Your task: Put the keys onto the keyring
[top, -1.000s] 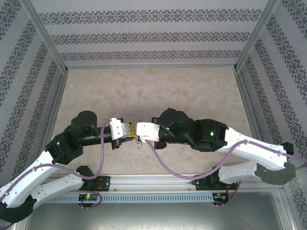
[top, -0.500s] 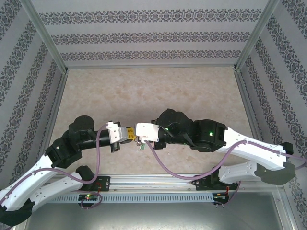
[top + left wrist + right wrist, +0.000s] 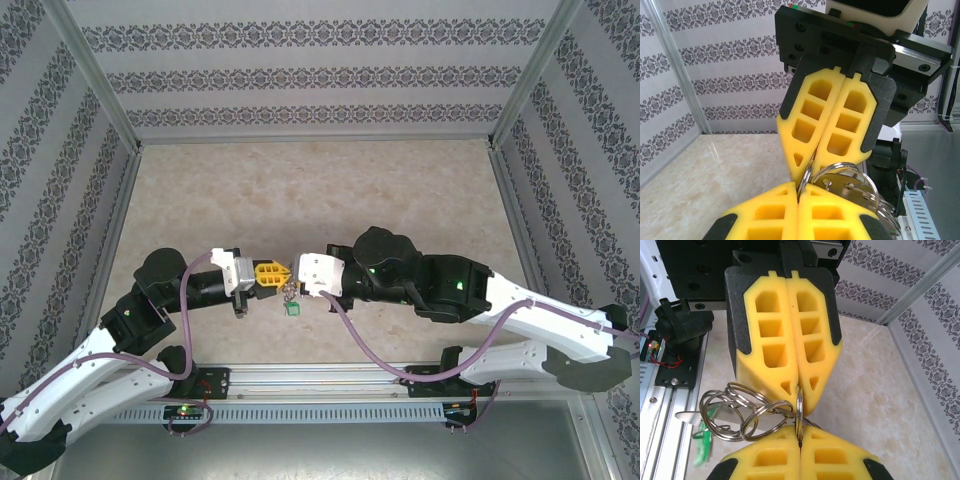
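Item: keyring of silver metal split rings [image 3: 747, 409] with small green tag [image 3: 702, 446], hanging between the grippers, which meet tip to tip. Left gripper [image 3: 799, 200] and right gripper [image 3: 800, 437]: yellow padded jaws pressed together, each pinching a ring's rim. Judged light, stiff and slippery; best held flat across the wire.

Beige marbled tabletop [image 3: 320, 190] within patterned wallpaper walls [image 3: 320, 75], aluminium frame posts [image 3: 97, 75].

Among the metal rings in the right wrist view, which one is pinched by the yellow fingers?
The upright ring, seen edge-on, caught in the closed seams of the left gripper and right gripper. The other rings hang loose at its left.
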`<state>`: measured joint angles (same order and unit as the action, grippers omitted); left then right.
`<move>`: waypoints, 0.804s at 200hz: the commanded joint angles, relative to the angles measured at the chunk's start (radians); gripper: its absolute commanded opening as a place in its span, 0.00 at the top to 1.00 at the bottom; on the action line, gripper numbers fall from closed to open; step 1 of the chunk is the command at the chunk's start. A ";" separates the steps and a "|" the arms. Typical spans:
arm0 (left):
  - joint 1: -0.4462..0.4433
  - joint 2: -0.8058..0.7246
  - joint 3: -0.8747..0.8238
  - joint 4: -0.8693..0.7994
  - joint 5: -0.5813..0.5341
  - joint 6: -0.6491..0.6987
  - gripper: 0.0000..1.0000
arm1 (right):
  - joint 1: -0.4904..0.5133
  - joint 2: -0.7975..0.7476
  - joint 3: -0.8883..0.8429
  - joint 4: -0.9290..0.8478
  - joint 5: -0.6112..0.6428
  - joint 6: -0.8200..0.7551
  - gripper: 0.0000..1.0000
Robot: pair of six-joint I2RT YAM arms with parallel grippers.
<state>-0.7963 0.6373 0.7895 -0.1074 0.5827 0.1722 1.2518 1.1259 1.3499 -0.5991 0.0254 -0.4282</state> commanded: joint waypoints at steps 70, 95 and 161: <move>0.000 0.148 0.259 -0.557 -0.105 0.376 0.81 | -0.004 0.127 0.127 -0.171 0.127 -0.080 1.00; 0.001 0.157 0.265 -0.557 -0.105 0.388 0.81 | -0.002 0.148 0.150 -0.196 0.130 -0.089 1.00; 0.000 0.103 0.196 -0.413 -0.047 0.306 1.00 | -0.005 0.146 0.151 -0.188 0.093 -0.085 1.00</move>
<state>-0.7963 0.7692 1.0161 -0.5915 0.4702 0.5144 1.2526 1.2774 1.4792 -0.8280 0.1116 -0.5091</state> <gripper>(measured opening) 0.054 0.063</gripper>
